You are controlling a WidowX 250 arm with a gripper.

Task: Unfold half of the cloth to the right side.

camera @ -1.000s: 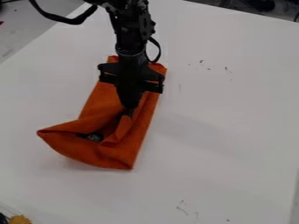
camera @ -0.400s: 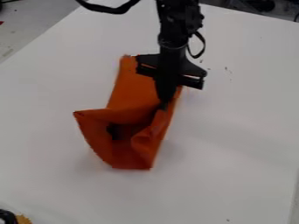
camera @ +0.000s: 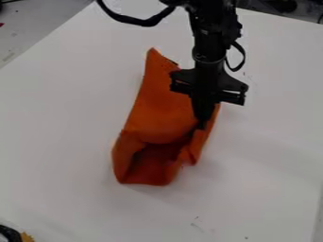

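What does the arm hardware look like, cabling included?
All-black jointed robot arm, with a ringed round collar at the wrist. Thick black cable bowing off the upper part, thinner black cable loop beside the wrist. Black end effector: wide crossbar, narrow tapering tip.

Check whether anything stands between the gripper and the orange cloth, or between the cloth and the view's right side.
Nothing visible does. The gripper meets the orange cloth near its right edge, and white tabletop lies to the cloth's right.

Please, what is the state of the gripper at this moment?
Gripper: closed, holding the orange cloth by a fold near its right side.
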